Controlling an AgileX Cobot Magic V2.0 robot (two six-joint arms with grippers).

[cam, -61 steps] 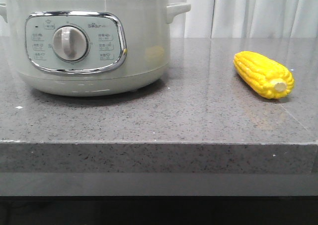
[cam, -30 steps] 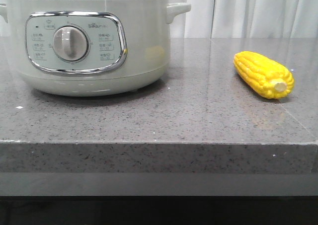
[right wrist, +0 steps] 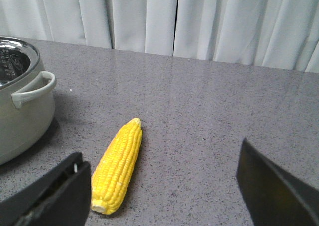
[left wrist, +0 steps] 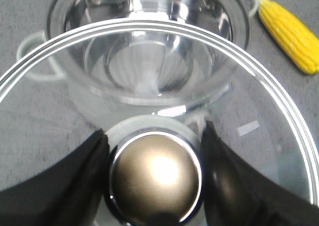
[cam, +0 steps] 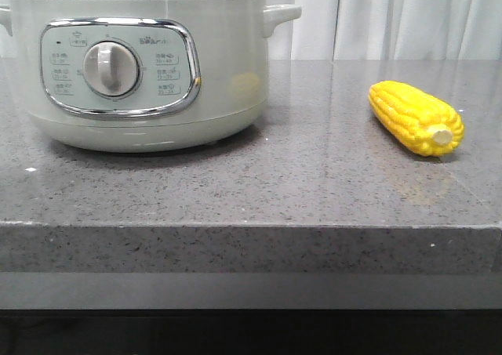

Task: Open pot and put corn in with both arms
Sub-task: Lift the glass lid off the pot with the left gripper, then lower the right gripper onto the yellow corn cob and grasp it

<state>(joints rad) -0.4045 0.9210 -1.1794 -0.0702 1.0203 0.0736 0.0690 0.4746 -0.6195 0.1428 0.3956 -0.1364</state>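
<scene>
Nothing has shifted in the front view over the last second: the pot (cam: 141,69) and the corn (cam: 416,117) sit where they sat.

We take the corn for a light, stiff cob, its kernel rows giving some bite, though a round body can roll; across its middle looks the surest hold. It lies on the grey stone counter (cam: 259,182), well apart from the pot on its right side, pale stub end toward the front edge.

Our right gripper (right wrist: 164,186) hangs spread wide and empty, the cob showing between the two fingers, nearer the left one. Our left gripper (left wrist: 155,168) is clamped on the round metal knob (left wrist: 155,173) of the glass lid (left wrist: 269,121), held above the pot, whose steel bowl shows open and empty through it. We judge that lid fragile and slick, so it wants a steady hand.

Bare counter surrounds the cob. White curtains (right wrist: 199,21) close off the far side, and the front edge drops away near the stub end.
</scene>
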